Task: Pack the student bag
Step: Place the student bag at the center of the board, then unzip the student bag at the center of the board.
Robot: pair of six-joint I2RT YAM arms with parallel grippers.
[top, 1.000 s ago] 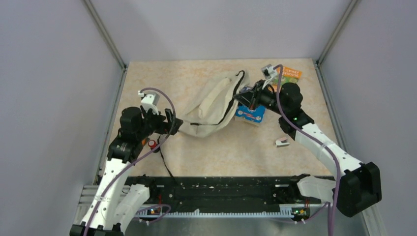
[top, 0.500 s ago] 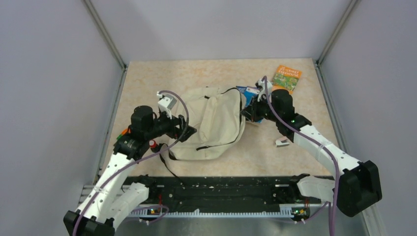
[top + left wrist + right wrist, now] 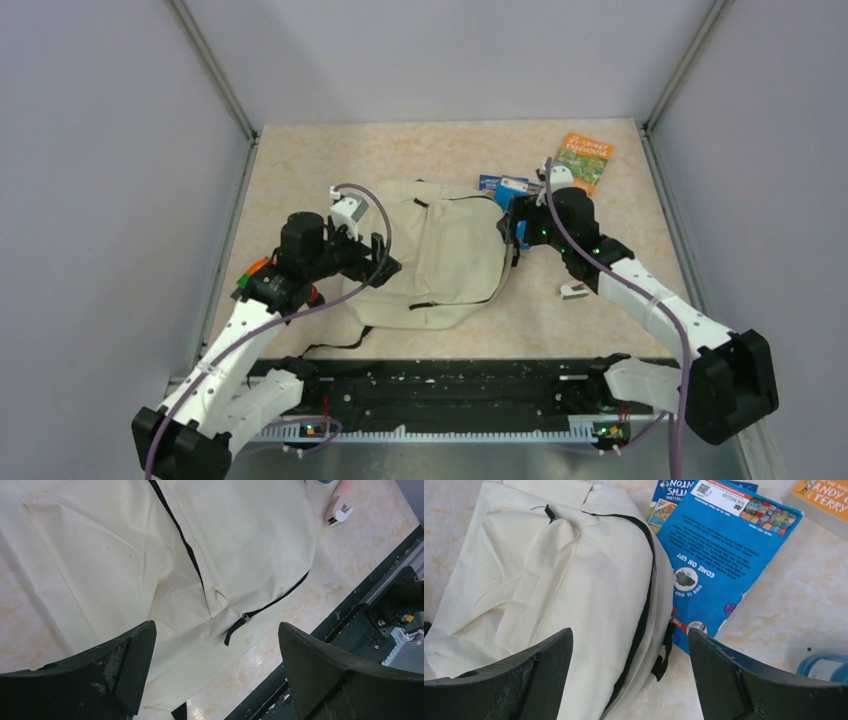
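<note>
**Task item.** The student bag (image 3: 440, 255) lies flat on the table (image 3: 330, 160) between the two arms. It is slack and looks to hold nothing yet. Its black zipper line (image 3: 272, 600) runs unbroken to the pull, so I judge the main opening to be shut.

**Left gripper** (image 3: 380, 262). It sits over the bag's left edge. Its wrist view looks down on the front pocket and the zipper pull. The jaws stand wide apart with nothing between them. I read the placement as a station for pinning or lifting the fabric while the opening is worked.

**Right gripper** (image 3: 515, 225). It sits over the bag's right edge, above the seam and a black strap loop (image 3: 663, 655). The jaws are spread and grip nothing.

**Goods awaiting packing.**
- A blue book (image 3: 719, 545) lies against the bag's right edge, with a second blue cover showing beneath it. Whether any corner runs under the fabric cannot be told.
- An orange book (image 3: 584, 157) lies further right of the bag, well apart from it.
- A small white item (image 3: 574, 291) rests off the bag's near right corner.
- A blue item (image 3: 824, 669) at the edge of the right wrist view is too cropped to identify.

**Assessment.** Packing has not begun. The bag needs opening first, and the limp cloth may shift with the pull unless it is held down.
</note>
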